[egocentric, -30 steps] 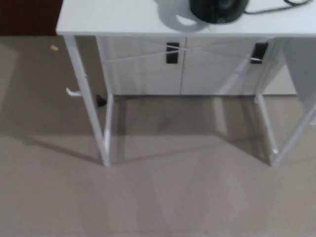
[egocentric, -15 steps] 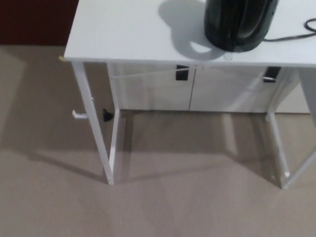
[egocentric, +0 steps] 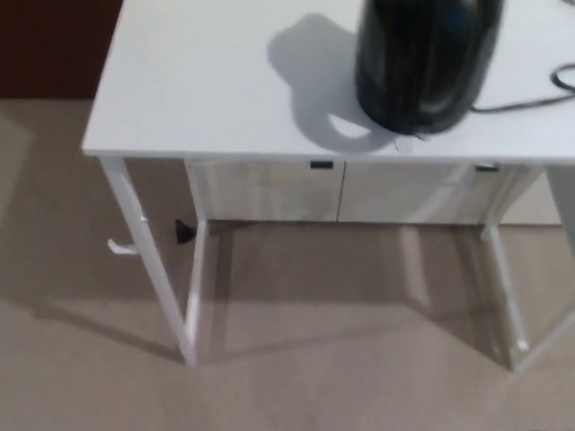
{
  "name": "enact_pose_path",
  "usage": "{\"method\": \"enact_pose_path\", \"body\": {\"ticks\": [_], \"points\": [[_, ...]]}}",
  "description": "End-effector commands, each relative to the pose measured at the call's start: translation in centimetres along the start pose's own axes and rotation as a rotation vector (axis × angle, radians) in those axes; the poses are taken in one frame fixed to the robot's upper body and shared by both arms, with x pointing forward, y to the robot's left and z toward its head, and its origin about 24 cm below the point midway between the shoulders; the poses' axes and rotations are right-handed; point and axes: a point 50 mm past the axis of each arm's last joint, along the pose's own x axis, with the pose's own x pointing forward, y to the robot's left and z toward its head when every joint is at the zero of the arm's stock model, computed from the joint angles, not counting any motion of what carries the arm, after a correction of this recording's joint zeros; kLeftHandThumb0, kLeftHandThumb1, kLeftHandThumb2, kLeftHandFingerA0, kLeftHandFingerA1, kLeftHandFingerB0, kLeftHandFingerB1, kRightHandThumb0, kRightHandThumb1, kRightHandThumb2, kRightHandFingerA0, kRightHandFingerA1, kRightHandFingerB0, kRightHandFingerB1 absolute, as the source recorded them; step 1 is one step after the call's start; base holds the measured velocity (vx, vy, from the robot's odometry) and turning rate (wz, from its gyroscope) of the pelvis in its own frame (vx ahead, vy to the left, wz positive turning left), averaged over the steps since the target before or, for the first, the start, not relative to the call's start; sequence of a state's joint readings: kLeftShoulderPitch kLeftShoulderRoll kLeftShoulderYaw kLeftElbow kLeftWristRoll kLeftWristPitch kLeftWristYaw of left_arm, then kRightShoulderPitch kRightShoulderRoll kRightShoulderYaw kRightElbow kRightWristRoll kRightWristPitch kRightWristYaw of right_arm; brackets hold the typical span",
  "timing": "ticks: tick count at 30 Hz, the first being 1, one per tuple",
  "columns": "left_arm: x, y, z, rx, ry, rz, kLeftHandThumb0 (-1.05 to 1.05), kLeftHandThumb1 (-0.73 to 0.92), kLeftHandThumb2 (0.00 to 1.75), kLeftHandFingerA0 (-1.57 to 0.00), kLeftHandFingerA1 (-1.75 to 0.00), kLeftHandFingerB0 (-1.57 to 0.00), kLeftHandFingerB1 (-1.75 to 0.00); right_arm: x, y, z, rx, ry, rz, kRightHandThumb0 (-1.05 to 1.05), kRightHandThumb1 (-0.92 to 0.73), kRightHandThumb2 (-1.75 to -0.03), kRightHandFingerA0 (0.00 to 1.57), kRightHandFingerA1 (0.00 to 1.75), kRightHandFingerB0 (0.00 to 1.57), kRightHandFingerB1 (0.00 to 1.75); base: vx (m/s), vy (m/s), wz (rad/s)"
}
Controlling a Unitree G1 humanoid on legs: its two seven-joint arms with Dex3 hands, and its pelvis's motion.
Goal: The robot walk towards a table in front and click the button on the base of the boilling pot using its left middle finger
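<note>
Head view. The black pot (egocentric: 427,63) stands upright on the white surface (egocentric: 207,90), near its front edge and right of centre; the pot's top is cut off by the upper frame edge. Its base and button cannot be made out, apart from a small pale tab (egocentric: 406,142) at its foot. A black cord (egocentric: 530,99) runs off right. Beneath, a white cabinet (egocentric: 341,190) is partly hidden. Neither robot hand is in view, so their state is not shown.
</note>
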State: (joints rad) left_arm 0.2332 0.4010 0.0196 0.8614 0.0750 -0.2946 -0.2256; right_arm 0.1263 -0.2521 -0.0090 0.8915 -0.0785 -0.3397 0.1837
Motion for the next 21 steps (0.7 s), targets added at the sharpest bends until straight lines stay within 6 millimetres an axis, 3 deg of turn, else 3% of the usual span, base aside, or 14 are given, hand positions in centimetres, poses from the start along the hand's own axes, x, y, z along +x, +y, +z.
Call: {"method": "enact_pose_path", "body": {"ticks": [1,9,21], "points": [[-0.21,0.49,-0.33,0.0,0.016,0.015,-0.28,0.47,0.6,-0.31,-0.4,-0.17,-0.33,0.01,-0.41,0.05,-0.015,0.01,-0.009,-0.06,-0.41,-0.87,0.49,0.65,0.23,0.53,0.19,0.1,0.1],[-0.07,0.81,-0.03,0.032,0.005,0.022,-0.3,0.47,0.61,-0.31,-0.41,-0.17,-0.34,0.26,-0.47,0.69,-0.016,-0.015,0.005,-0.07,-0.41,-0.87,0.46,0.64,0.21,0.53,0.14,-0.015,0.08],[-0.36,0.89,-0.29,0.012,0.009,0.027,-0.29,0.47,0.61,-0.3,-0.41,-0.16,-0.33,0.51,-0.18,0.87,-0.024,-0.004,0.004,-0.06,-0.41,-0.87,0.46,0.64,0.22,0.53,0.14,-0.153,0.06]]}}
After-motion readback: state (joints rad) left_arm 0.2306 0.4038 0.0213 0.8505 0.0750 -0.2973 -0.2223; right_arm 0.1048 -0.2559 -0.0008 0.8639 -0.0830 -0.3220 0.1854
